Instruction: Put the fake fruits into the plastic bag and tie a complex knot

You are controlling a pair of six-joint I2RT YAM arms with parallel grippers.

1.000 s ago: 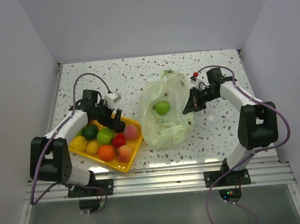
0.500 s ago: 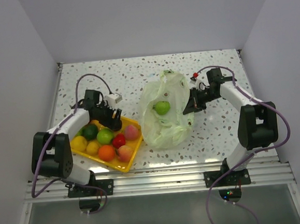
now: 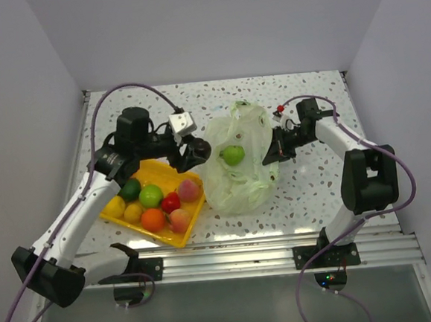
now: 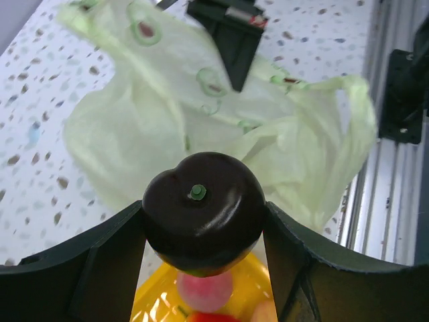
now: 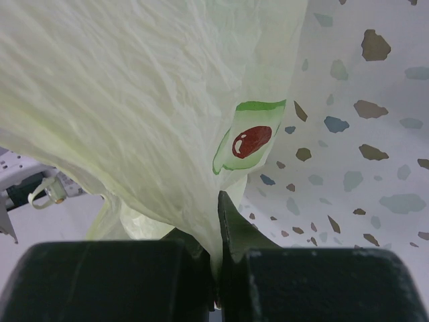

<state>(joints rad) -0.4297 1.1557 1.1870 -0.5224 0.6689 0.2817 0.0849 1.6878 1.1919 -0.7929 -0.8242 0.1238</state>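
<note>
Above the far right edge of the shallow yellow rectangular tray, the left tool pinches a dark purple plastic fruit, just beside the left side of the pale green crinkly plastic bag. The right tool is pressed together on the bag's right edge. A green plastic fruit sits inside the bag; other glossy plastic fruits lie in the tray. Speckled white surface shows open behind and right of the bag.
</note>
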